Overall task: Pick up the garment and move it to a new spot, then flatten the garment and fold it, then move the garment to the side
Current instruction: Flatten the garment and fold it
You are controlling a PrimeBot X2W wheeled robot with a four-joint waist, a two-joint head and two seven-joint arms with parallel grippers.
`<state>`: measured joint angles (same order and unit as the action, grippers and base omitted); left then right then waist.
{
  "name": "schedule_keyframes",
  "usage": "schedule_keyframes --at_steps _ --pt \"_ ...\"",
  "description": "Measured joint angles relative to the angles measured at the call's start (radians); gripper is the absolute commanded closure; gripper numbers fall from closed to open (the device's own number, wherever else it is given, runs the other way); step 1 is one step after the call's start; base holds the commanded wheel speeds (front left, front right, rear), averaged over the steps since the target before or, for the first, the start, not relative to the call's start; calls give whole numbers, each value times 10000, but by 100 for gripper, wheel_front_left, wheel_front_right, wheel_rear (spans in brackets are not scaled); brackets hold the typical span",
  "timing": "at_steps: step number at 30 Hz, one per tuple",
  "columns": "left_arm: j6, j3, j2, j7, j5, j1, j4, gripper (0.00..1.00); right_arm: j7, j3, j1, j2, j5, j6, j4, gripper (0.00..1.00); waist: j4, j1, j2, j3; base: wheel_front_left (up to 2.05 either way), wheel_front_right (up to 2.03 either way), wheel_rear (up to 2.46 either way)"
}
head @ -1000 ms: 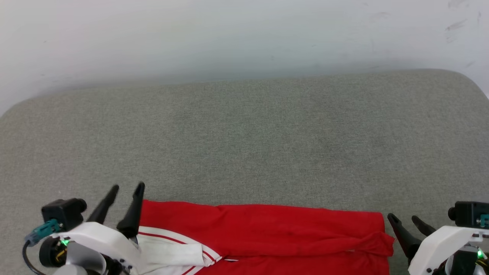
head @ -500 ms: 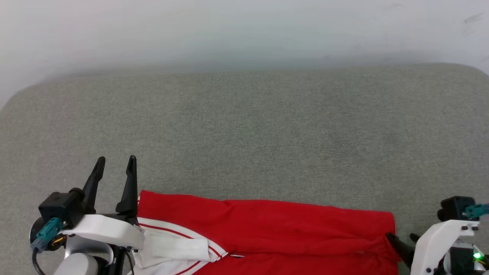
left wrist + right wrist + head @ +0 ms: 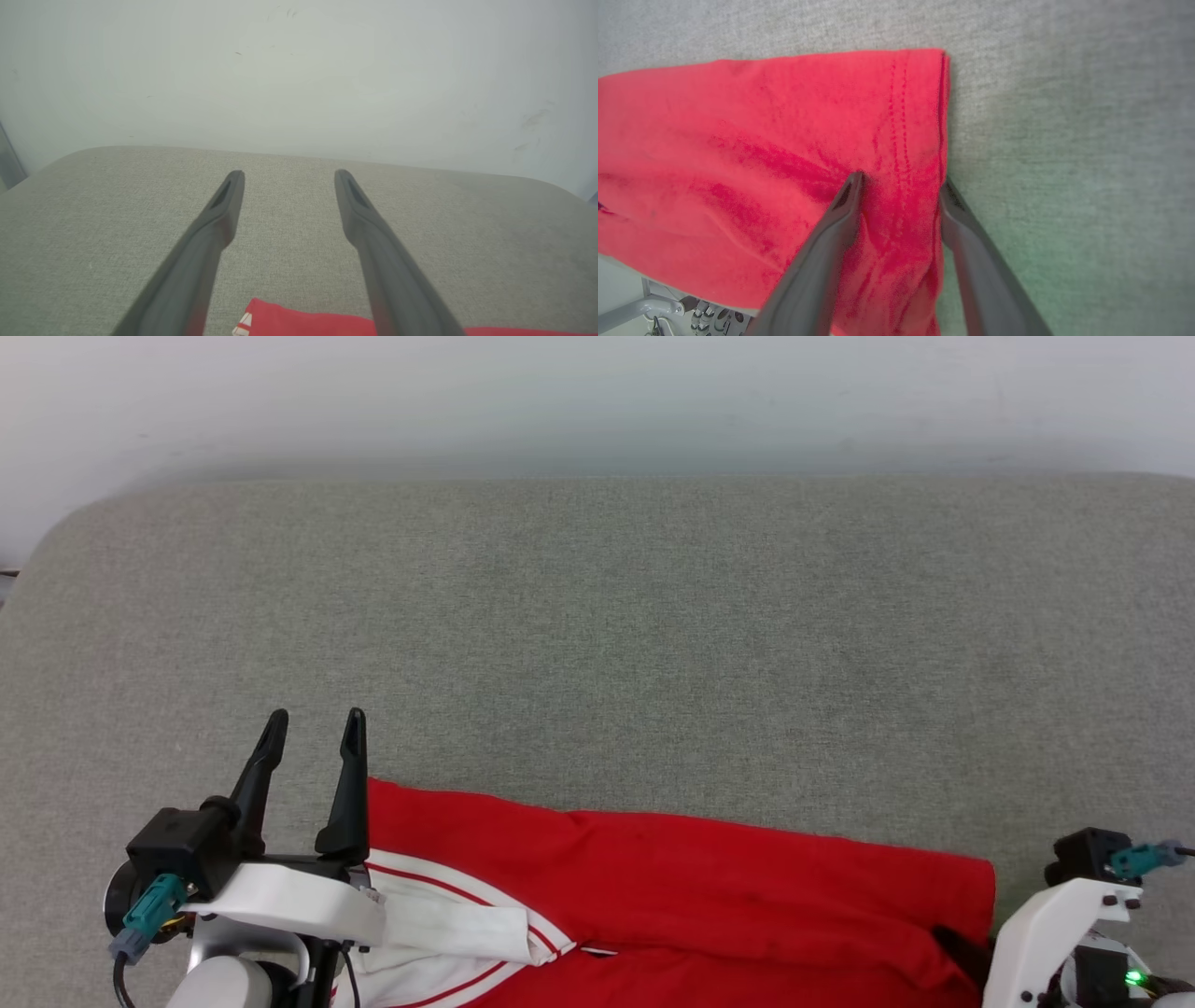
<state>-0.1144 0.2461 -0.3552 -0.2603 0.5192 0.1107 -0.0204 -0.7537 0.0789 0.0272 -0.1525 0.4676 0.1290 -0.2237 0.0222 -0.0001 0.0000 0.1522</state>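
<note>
My right claw [image 3: 900, 179] stood wide astride the shirt [image 3: 761, 140] edge, lower right, left claw [image 3: 316, 719] wide; I judged a deep pinch best.

light: bright, even, diffuse | shadows: faint | right wrist: garment [image 3: 738, 140] blurred | edges: wide-angle bend

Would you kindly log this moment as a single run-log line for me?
left gripper: open, beside garment corner | right gripper: open, astride garment hem | garment: lying on grey cushion

garment [image 3: 709, 877]: soft matt cloth | couch [image 3: 597, 644]: rough woven fabric
</note>
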Motion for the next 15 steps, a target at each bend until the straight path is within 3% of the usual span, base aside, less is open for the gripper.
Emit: schedule_keyframes --at_steps 10,15 --pt "0 -207 38 -2 -240 -239 23 0 142 -337 350 -301 213 23 270 100 -278 1 0 -254 0 0 0" --pt "-77 -232 36 -12 -313 -399 56 0 -19 263 365 -755 155 25 454 100 -469 1 0 -477 0 0 0"
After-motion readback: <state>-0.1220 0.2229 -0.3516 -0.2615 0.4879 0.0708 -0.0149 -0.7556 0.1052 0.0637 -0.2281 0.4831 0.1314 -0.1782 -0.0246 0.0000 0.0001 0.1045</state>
